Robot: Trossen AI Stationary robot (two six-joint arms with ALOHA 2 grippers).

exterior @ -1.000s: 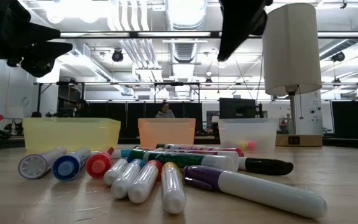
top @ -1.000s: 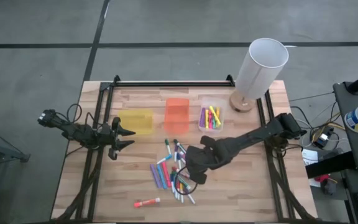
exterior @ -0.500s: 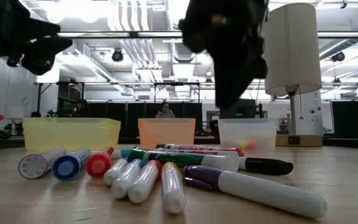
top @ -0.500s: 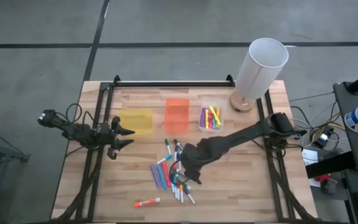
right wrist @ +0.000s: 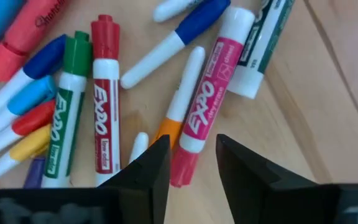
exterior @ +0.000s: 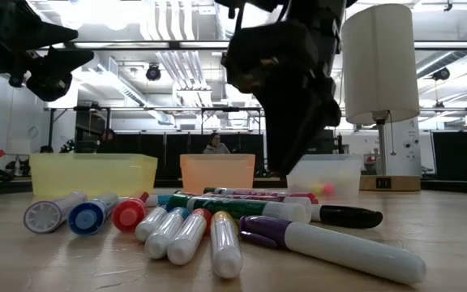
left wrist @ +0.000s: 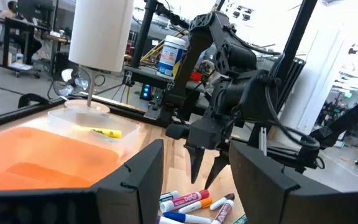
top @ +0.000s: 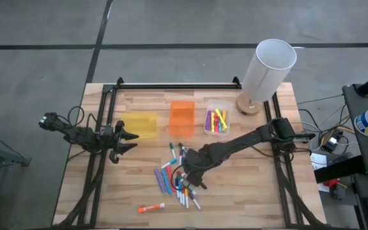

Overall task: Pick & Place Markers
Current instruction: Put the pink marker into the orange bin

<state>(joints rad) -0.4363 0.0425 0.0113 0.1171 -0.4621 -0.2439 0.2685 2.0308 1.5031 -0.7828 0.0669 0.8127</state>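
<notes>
While the left gripper (top: 130, 140) is waiting part-open beside the yellow bin (top: 140, 124), the right gripper (top: 189, 182) is hanging part-open over the markers (top: 174, 179) mid-table. Its wrist view is showing a pink marker (right wrist: 205, 115) lying just beyond its fingers (right wrist: 146, 168), untouched.

We see multicoloured markers (top: 176, 179) (pink, red, green, blue, orange caps on white barrels), a yellow bin (top: 140, 125) at 9 o'clock of an orange bin (top: 182, 117), a white lamp shade (top: 268, 70), black grippers.
</notes>
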